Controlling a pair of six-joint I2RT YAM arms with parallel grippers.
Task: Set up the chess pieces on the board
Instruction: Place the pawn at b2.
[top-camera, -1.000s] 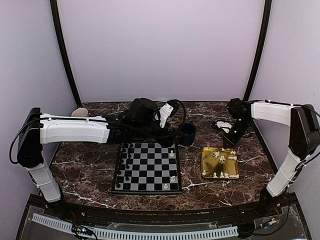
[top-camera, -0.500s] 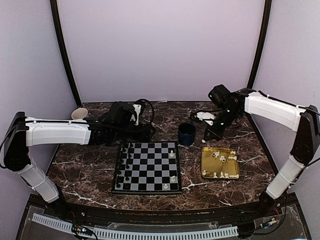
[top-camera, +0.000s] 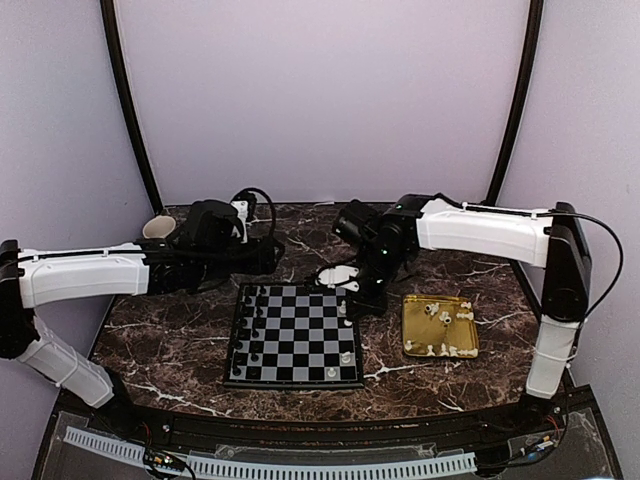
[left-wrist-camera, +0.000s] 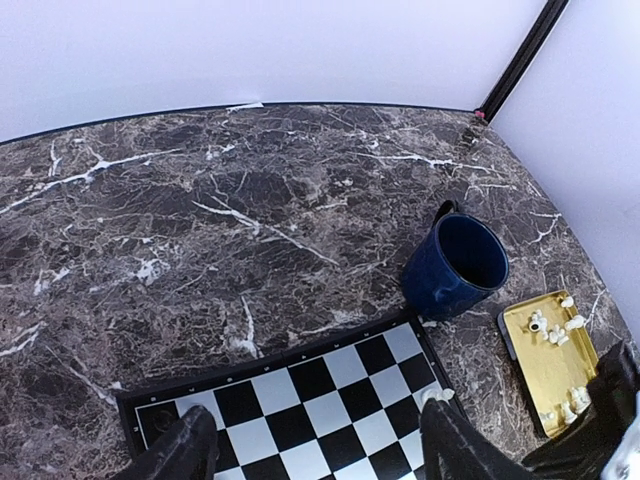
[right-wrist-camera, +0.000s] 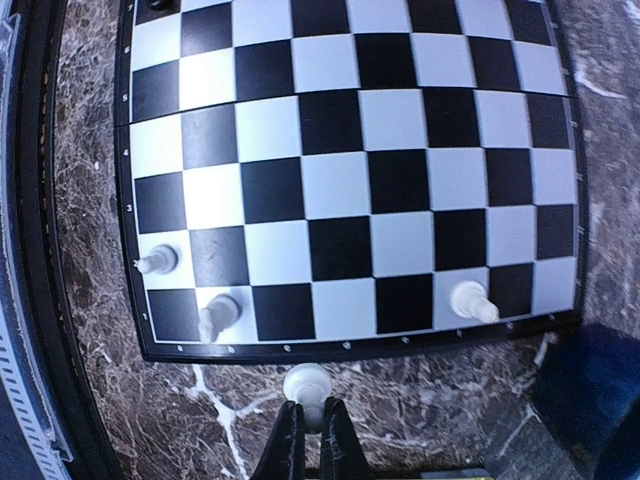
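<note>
**Right gripper** (right-wrist-camera: 307, 408): closed on one white piece (right-wrist-camera: 305, 381). The two fingers (right-wrist-camera: 290, 445) meet around the piece, and its rounded end projects past the fingertips. The piece sits just outside the right edge of the board (top-camera: 295, 335), over the marble table (top-camera: 180, 330). It does not touch the table.

**Left gripper** (left-wrist-camera: 318, 415): open wide, with nothing between the fingers. It hangs above the table, just beyond the board's far edge. In the left wrist view its two dark fingers frame that edge.

**Board**: lies flat on the table, centred between the two arms.
- Three white pieces stand on the board's right side: one toward the far end (top-camera: 344, 308) and two by the near right corner (top-camera: 346, 356).
- Black pieces (top-camera: 243, 330) line the board's left side.

**Other white pieces** (top-camera: 445, 318): lie scattered in the gold tray (top-camera: 455, 335), which sits on the table to the right of the board and apart from it.

**Blue mug** (left-wrist-camera: 455, 265): stands upright just beyond the board's far right corner. In the overhead view the right arm covers it.
</note>
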